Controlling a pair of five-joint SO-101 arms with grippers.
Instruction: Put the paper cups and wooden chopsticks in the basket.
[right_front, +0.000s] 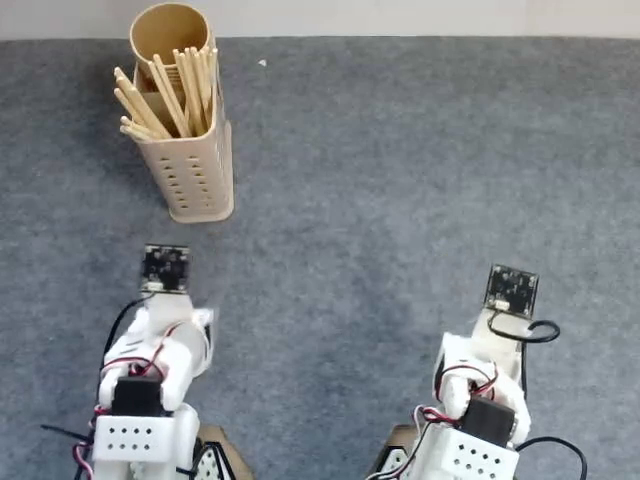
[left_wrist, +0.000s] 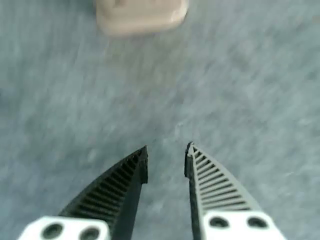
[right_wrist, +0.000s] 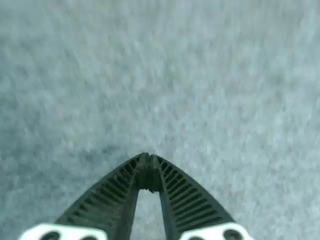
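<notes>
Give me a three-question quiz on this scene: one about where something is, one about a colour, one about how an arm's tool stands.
1. Where are the chopsticks?
A) flat on the table
B) standing in the basket
C) in a tool

2. What colour is the table cover?
A) grey
B) red
C) green

3. How is the right tool?
A) wide open
B) shut and empty
C) shut on a cup

Answers:
1 B, they stick up out of the basket's top.
2 A, the whole surface is grey.
3 B, its tips meet with nothing between them.
</notes>
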